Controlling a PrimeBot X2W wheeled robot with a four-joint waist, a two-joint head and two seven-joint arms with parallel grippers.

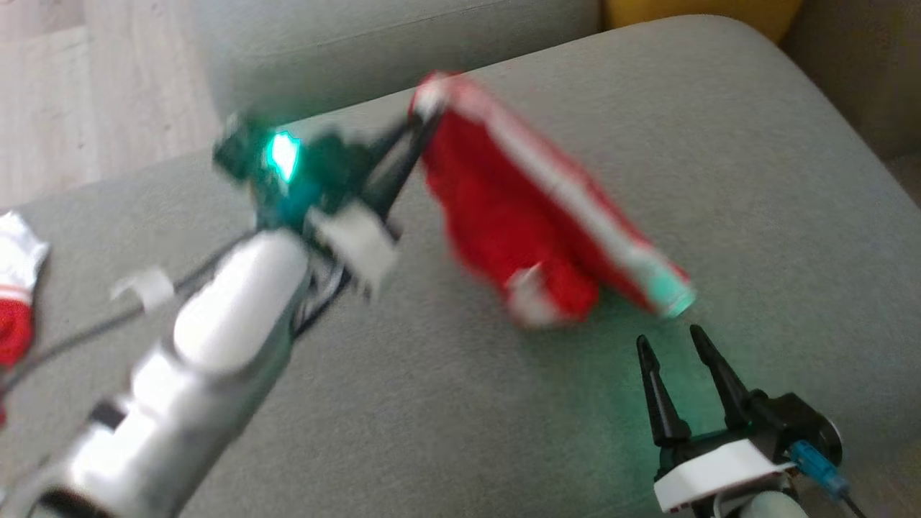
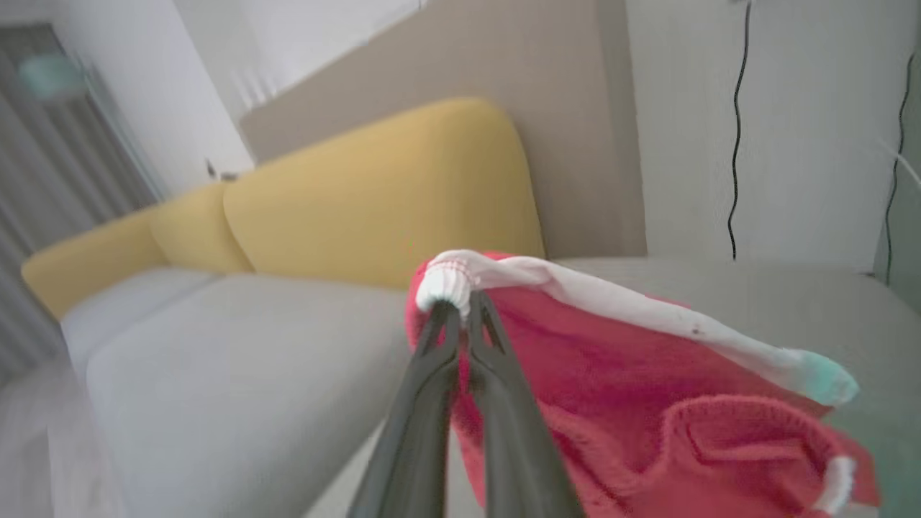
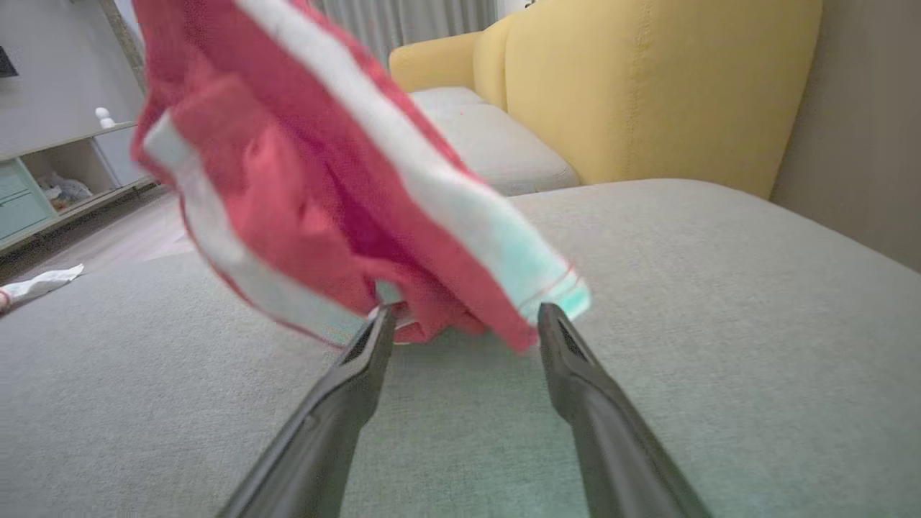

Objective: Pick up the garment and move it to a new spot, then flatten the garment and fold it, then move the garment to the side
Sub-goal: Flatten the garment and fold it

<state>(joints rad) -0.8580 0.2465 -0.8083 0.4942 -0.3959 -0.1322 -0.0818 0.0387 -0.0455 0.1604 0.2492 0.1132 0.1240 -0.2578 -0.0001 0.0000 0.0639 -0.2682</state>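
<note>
The garment (image 1: 532, 216) is red knit with white trim and hangs above the grey sofa cushion (image 1: 460, 403). My left gripper (image 1: 424, 119) is shut on its white corner and holds it up; the pinched corner sits at the fingertips (image 2: 460, 306) in the left wrist view, with the red cloth (image 2: 633, 403) draping to the right. My right gripper (image 1: 669, 342) stands open, low on the cushion just in front of the garment's hanging end. In the right wrist view the cloth (image 3: 324, 180) dangles just beyond the spread fingers (image 3: 460, 320).
Another red and white piece of cloth (image 1: 18, 288) lies at the cushion's left edge. A yellow backrest (image 3: 647, 86) rises behind the seat. Wooden floor (image 1: 93, 86) lies past the sofa's far left. Bare grey cushion stretches right of the garment.
</note>
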